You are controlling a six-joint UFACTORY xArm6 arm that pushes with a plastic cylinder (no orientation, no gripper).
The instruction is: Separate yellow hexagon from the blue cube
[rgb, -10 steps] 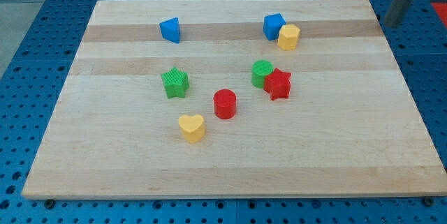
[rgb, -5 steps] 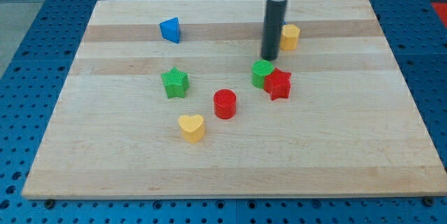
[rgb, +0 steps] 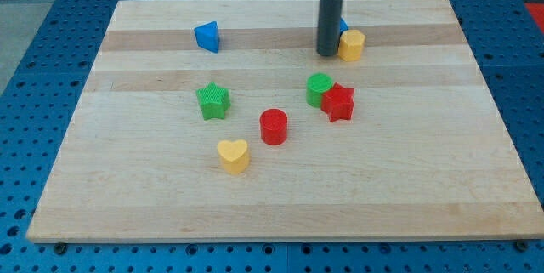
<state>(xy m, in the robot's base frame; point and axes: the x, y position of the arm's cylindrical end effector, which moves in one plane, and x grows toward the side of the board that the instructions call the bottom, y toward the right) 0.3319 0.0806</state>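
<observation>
The yellow hexagon [rgb: 352, 44] sits near the view's top, right of centre. The blue cube [rgb: 342, 26] touches its upper left and is almost wholly hidden behind my rod; only a sliver shows. My tip [rgb: 327, 54] rests on the board just left of the yellow hexagon and in front of the blue cube, very close to both.
A blue triangular block [rgb: 206, 36] lies at the upper left. A green star [rgb: 213, 100], a red cylinder [rgb: 274, 126] and a yellow heart [rgb: 233, 155] sit mid-board. A green cylinder [rgb: 319, 88] touches a red star [rgb: 338, 102] below my tip. The wooden board [rgb: 425, 179] rests on a blue pegboard table.
My rod came in from the view's upper right to mid-board, then moved up towards the view's top, now covering the blue cube. The blocks have not visibly moved.
</observation>
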